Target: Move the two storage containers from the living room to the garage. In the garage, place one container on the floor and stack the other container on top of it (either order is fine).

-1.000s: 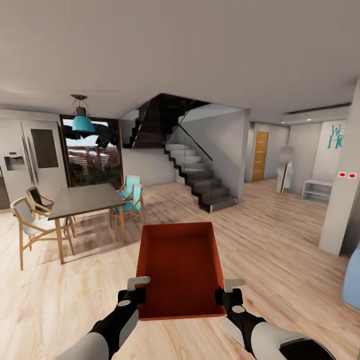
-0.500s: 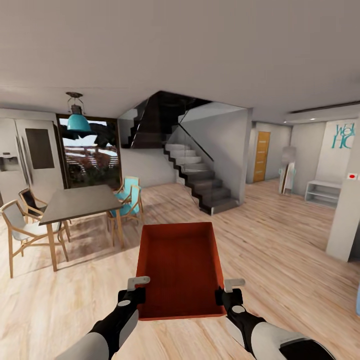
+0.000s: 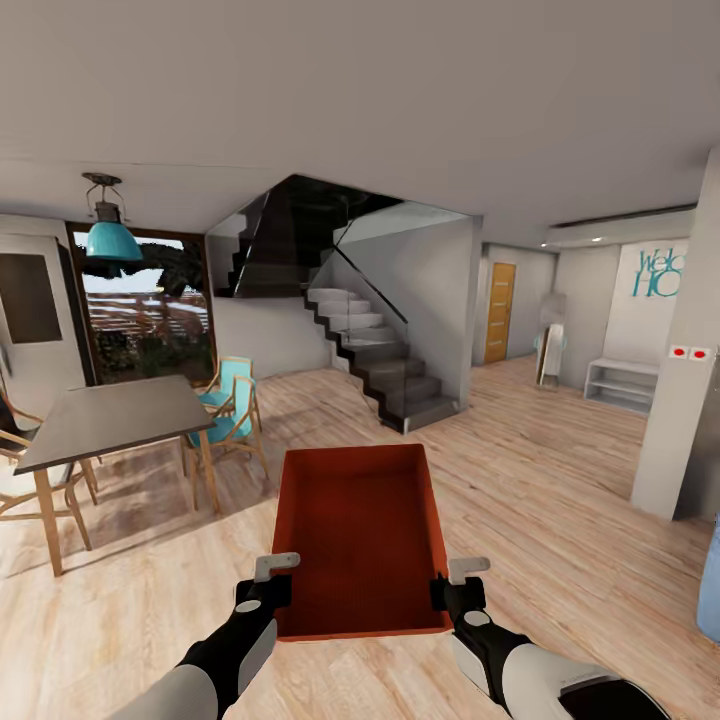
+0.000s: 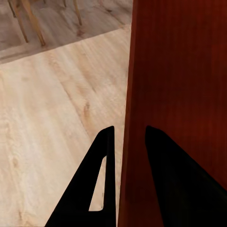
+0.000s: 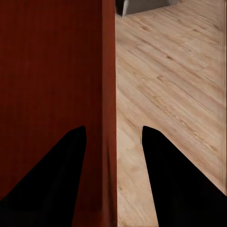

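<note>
Orange-red storage container [image 3: 360, 540]: carried over wood-plank floor [image 3: 560, 500], left tool [image 3: 268, 580] and right tool [image 3: 458, 583] each clenched on a side wall.

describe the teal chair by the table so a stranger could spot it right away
Find the dark grey rectangular dining table before the big window. At its staircase-side end stand two wooden-framed chairs with teal seats. The table's other chairs have pale or dark seats, so the teal marks them.
</note>
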`<state>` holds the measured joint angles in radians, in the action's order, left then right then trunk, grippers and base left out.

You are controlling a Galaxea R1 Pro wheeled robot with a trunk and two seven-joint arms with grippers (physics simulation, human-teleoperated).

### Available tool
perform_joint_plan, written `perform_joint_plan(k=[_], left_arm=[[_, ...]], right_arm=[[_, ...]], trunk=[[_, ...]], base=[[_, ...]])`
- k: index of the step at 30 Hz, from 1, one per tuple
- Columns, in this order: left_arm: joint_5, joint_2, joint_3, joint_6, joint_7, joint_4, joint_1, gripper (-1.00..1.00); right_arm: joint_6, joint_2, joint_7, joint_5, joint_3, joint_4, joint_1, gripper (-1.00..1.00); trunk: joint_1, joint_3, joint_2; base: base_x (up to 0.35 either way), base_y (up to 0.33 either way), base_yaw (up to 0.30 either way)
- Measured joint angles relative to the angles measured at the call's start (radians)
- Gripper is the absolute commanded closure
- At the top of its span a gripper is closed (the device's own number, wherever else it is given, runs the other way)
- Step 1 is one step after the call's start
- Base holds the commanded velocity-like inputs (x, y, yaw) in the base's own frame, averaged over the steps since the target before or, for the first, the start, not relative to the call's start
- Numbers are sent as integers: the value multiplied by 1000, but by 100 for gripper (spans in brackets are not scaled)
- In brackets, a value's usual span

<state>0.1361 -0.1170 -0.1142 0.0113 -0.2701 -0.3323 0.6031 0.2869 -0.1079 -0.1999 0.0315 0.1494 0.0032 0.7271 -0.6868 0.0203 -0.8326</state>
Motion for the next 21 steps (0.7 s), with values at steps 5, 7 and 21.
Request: perform_joint_plan(k=[5, 7, 21], left_arm=[[0, 0, 0, 0, 0, 0, 0, 100], [0, 0, 0, 0, 0, 0, 0, 100], [-1, 0, 1, 0, 0, 0, 0, 100]], right_arm=[[1, 0, 0, 0, 0, 0, 0, 100], [0, 0, 0, 0, 0, 0, 0, 100], [0, 0, 1, 0, -1, 0, 0, 100]], trunk=[[0, 0, 0], [0, 0, 0], [0, 0, 0]], base=[[322, 70, -269], [322, 91, -269], [322, 94, -269]])
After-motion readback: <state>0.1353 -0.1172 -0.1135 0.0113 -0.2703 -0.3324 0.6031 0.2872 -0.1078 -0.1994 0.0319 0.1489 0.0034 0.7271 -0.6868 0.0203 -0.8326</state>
